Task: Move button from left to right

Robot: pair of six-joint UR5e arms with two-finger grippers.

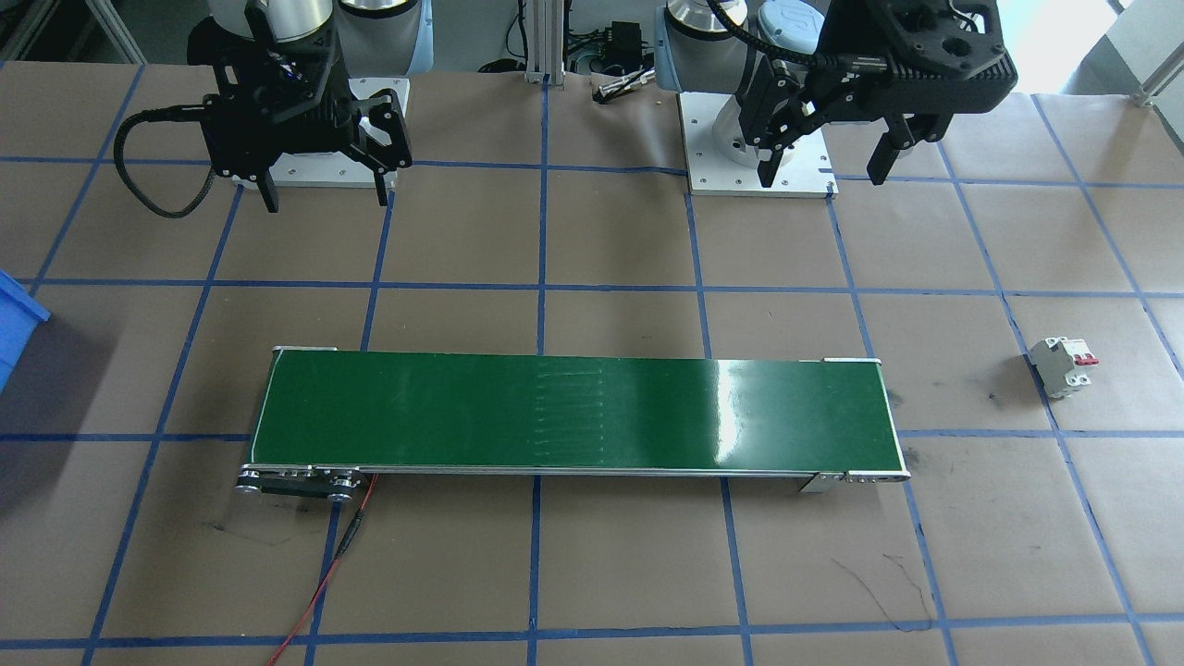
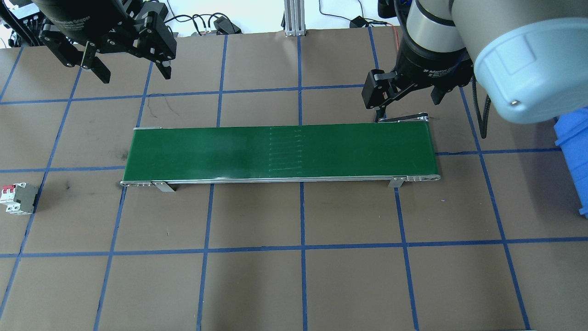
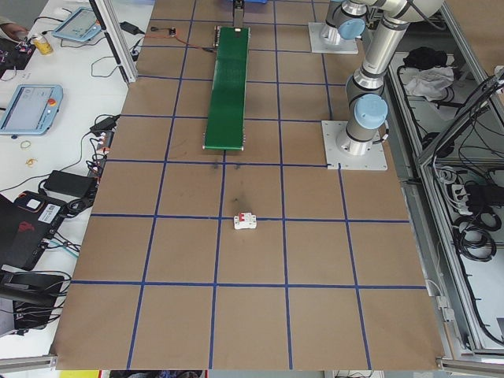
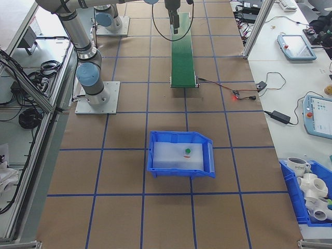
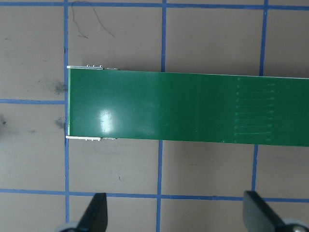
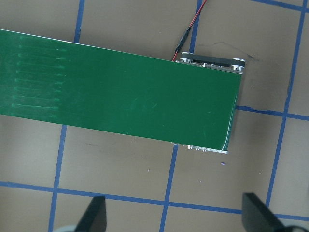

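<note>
In the exterior right view the button [image 4: 187, 152] in the blue bin [image 4: 181, 167] is only a tiny green dot; its body cannot be made out. The bin is cut by the edge at 9 o'clock in the front-facing view [image 1: 17, 324] and at 3 o'clock in the overhead view [image 2: 573, 156], so its inside is hidden there. In the left wrist view only the finger [image 5: 94, 212] ends of the left gripper [image 5: 175, 212] enter at 6 o'clock. The right gripper [image 6: 174, 213] is cut off the same way.
</note>
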